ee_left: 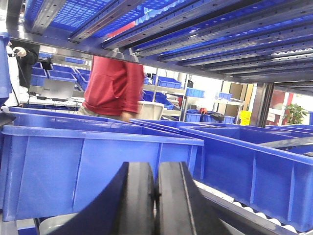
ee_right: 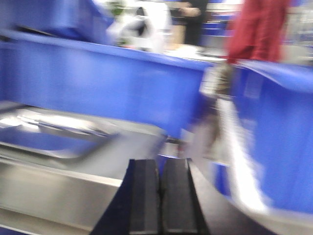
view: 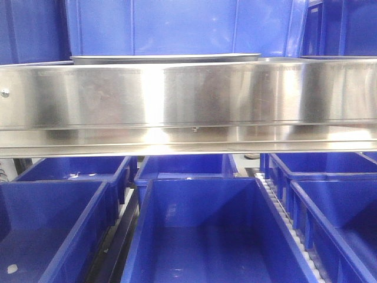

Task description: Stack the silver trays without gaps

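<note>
A silver tray (view: 165, 58) shows only as a thin shiny rim lying on the shelf, just above the steel rail. The blurred right wrist view has a silver tray (ee_right: 51, 131) lying flat on the shelf, to the left of and beyond my right gripper (ee_right: 160, 162). That gripper is shut with nothing between its black fingers. My left gripper (ee_left: 156, 165) is also shut and empty, low in front of a blue bin (ee_left: 93, 166). The rim of a silver tray shows at the bottom of the left wrist view. Neither gripper appears in the front view.
A broad brushed-steel shelf rail (view: 188, 97) spans the front view. Blue bins (view: 206, 230) stand below it and behind it. A roller track (ee_left: 254, 210) runs between bins. A person in a red top (ee_left: 115, 85) stands beyond the shelves. A bright blurred edge (ee_right: 239, 161) is at right.
</note>
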Controlling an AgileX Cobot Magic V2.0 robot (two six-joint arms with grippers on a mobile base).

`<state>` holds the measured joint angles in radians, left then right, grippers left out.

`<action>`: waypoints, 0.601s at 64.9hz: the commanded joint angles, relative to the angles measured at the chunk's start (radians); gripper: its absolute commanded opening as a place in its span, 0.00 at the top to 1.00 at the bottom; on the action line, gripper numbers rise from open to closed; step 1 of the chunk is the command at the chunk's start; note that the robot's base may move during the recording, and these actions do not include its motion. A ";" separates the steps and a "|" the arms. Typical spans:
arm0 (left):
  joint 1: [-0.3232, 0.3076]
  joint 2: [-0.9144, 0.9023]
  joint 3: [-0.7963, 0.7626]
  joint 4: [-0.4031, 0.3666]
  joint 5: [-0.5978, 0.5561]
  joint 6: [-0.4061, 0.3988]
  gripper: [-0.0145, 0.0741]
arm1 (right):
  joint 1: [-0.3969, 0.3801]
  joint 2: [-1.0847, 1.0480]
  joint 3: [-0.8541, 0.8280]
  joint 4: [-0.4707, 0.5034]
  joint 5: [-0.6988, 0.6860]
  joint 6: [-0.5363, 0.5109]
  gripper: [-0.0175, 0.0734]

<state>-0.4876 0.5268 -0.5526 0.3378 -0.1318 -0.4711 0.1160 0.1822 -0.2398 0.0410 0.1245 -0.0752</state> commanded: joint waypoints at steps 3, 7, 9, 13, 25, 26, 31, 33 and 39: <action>-0.007 -0.004 0.002 0.005 -0.013 0.002 0.83 | -0.080 -0.091 0.101 0.015 -0.055 -0.007 0.90; -0.007 -0.004 0.002 0.005 -0.013 0.002 0.83 | -0.107 -0.152 0.148 0.015 -0.050 0.026 0.90; -0.007 -0.004 0.002 0.005 -0.013 0.002 0.83 | -0.117 -0.182 0.167 0.015 -0.050 0.050 0.90; -0.007 -0.004 0.002 0.005 -0.013 0.002 0.83 | -0.129 -0.182 0.210 0.015 -0.062 0.066 0.90; -0.007 -0.004 0.002 0.005 -0.014 0.002 0.83 | -0.129 -0.182 0.240 0.015 -0.068 0.066 0.90; -0.007 -0.004 0.002 0.005 -0.014 0.002 0.83 | -0.129 -0.182 0.240 0.015 -0.070 0.066 0.90; -0.007 -0.004 0.002 0.005 -0.014 0.002 0.83 | -0.129 -0.182 0.240 0.015 -0.070 0.066 0.90; -0.007 -0.004 0.002 0.005 -0.014 0.002 0.83 | -0.129 -0.182 0.240 0.015 -0.070 0.066 0.90; -0.007 -0.004 0.002 0.005 -0.014 0.002 0.83 | -0.129 -0.182 0.240 0.015 -0.072 0.066 0.90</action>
<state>-0.4876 0.5268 -0.5509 0.3378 -0.1296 -0.4711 -0.0076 0.0039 0.0000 0.0536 0.0753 -0.0084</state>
